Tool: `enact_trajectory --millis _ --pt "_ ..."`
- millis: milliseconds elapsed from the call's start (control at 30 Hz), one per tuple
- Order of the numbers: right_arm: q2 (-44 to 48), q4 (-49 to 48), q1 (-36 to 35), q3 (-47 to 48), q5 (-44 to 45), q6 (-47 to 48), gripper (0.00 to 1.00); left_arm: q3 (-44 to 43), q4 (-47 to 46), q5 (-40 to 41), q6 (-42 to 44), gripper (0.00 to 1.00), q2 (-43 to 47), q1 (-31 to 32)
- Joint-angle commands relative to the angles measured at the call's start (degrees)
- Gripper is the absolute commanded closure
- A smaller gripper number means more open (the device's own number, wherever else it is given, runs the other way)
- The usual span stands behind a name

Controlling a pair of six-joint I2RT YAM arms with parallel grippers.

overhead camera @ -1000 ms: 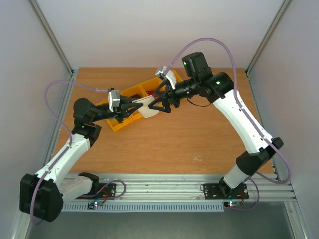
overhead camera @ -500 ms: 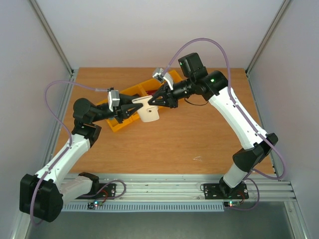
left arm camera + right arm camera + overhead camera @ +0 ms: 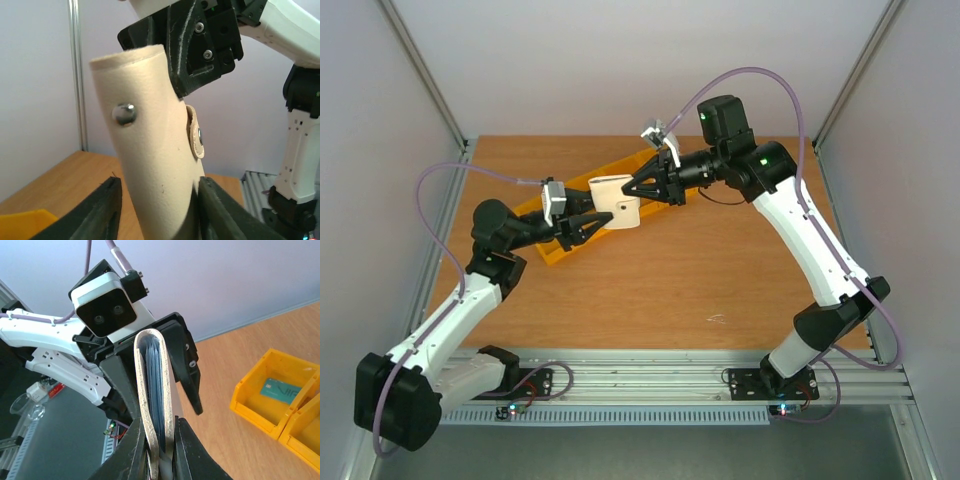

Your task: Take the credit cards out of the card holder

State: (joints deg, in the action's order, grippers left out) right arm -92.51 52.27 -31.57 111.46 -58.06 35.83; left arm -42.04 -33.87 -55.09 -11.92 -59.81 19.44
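My right gripper (image 3: 159, 432) is clamped on the folded cream-beige card holder (image 3: 615, 200), holding it in the air above the yellow plastic bins (image 3: 548, 252). My left gripper (image 3: 159, 190) has its jaws apart, flanking the holder's lower end. A thin teal credit card (image 3: 274, 388) lies in one bin

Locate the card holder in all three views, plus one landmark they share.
Top external: card holder at upper centre, held aloft.
Left wrist: card holder fills the centre, cream face toward the camera.
Right wrist: card holder at bottom centre, seen edge-on.
Shared landmark: yellow bins, at the bottom-left corner in left wrist and the right side in right wrist.
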Motion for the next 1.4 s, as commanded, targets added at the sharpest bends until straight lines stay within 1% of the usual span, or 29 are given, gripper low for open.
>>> enact_trajectory --millis 0,33,100,167,200,233,300,333,367,433,500,633,733,800,900,1000,1133,1367 --pt "1.27 -1.97 -0.16 0.34 -3.57 -1.16 0.99 0.03 -1.17 1.28 -0.50 0.61 0.60 0.68" --pt "1.28 -1.80 -0.15 0.40 -3.51 -1.01 0.99 0.03 -1.36 1.30 -0.62 0.65 0.58 0.83" --pt "1.20 -1.21 -0.16 0.40 -3.02 -0.60 0.99 0.03 -1.60 1.30 -0.64 0.78 0.56 0.95" --pt "1.19 -0.67 -0.13 0.25 -1.97 -0.31 0.99 0.01 -1.37 1.43 -0.56 0.98 0.64 0.96" --pt "1.17 -0.58 -0.13 0.25 -0.45 -0.42 0.95 0.01 -1.12 1.70 -0.72 1.00 0.68 1.01" --pt "1.38 -0.77 -0.15 0.13 1.93 -0.90 0.85 0.09 -0.39 2.49 -0.93 1.00 0.81 0.96" --pt "1.78 -1.56 -0.16 -0.28 12.01 -2.86 0.60 0.24 2.27 6.28 -1.36 1.00 1.19 1.35" --pt "2.19 -2.09 -0.16 -0.71 18.30 -4.73 0.54 0.35 3.99 9.43 -1.22 1.00 1.43 1.69" --pt "2.65 -2.32 -0.16 -0.98 25.89 -6.16 0.52 0.51 5.49 12.46 -0.84 1.00 1.67 2.05" --pt "3.47 -2.88 -0.52 -1.32 39.17 -8.98 0.51 0.71 7.74 17.03 0.71 1.00 1.76 2.49" --pt "5.19 -5.14 -3.08 -3.20 49.32 -9.50 0.50 0.82 9.00 21.14 1.33 1.00 1.80 2.87" --pt "8.44 -12.47 -12.57 -9.49 63.79 -3.89 0.51 0.59 9.44 25.80 1.46 1.00 1.34 3.13" --pt "8.22 -15.71 -17.60 -11.67 70.11 -4.38 0.55 0.32 9.15 28.31 1.29 1.00 0.83 3.32" --pt "7.47 -17.47 -20.15 -12.63 72.25 -5.09 0.57 0.16 8.83 29.35 1.45 1.00 0.43 3.41" --pt "5.28 -19.19 -22.44 -12.30 72.76 -6.42 0.56 -0.04 8.58 28.59 1.51 1.00 0.02 3.45" --pt "2.17 -18.29 -22.91 -10.14 72.25 -7.86 0.56 -0.08 8.35 28.49 1.13 1.00 -0.13 3.56" --pt "-0.24 -18.24 -23.01 -9.15 74.30 -8.43 0.57 -0.09 8.09 28.90 1.15 1.00 -0.13 3.59" --pt "-2.06 -18.88 -23.01 -8.98 77.56 -9.57 0.65 0.29 7.73 27.73 0.62 1.00 0.05 3.63"
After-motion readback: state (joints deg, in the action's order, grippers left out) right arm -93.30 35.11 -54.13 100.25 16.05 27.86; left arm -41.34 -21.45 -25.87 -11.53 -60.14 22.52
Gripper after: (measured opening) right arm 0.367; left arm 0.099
